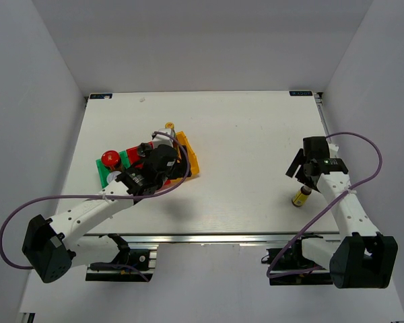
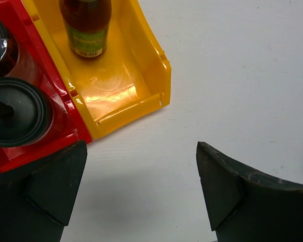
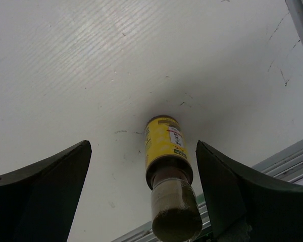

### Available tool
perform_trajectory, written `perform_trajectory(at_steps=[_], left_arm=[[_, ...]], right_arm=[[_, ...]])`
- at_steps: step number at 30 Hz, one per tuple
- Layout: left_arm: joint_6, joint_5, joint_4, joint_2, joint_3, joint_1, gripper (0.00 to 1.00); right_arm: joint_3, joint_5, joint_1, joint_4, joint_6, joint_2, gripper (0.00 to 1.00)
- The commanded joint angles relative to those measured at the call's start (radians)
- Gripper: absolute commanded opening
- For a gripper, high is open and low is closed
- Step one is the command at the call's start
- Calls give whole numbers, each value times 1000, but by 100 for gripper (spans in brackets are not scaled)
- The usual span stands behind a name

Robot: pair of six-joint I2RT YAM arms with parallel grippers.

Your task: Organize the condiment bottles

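yellow-labelled bottle point(image 3: 166, 146) stands at the table's point(image 1: 242, 134) four o'clock, right gripper point(image 1: 301, 171) just above, fingers apart. best to centre on its body and lower before closing. left gripper point(image 2: 141, 161), also apart, hangs by the bins point(image 2: 159, 63) at nine o'clock.

Nothing legible that I can make out. Barcode on sauce bottle point(image 2: 86, 27) label; print on yellow-labelled bottle point(image 3: 165, 143) too blurred; table's corner sticker point(image 1: 300, 93) too small.

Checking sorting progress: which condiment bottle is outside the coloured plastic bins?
The small yellow-labelled bottle with a dark cap, alone on the white table by the open right gripper; the others visible sit in the coloured plastic bins.
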Motion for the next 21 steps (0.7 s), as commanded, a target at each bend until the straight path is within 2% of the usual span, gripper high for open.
perform_trajectory(at_steps=[1, 9, 12, 16, 21], left_arm=[[7, 27, 15, 1, 36, 10, 98], [4, 31, 8, 6, 33, 10, 98], [-2, 23, 0, 3, 30, 11, 98], [-3, 26, 3, -8, 26, 11, 98], [-6, 24, 3, -16, 21, 11, 98]], right_arm=[[-21, 2, -11, -18, 30, -15, 89], [-58, -5, -11, -16, 47, -37, 88], [-60, 4, -11, -27, 44, -23, 79], [-61, 2, -11, -42, 52, -21, 60], [-57, 8, -11, -62, 59, -48, 45]])
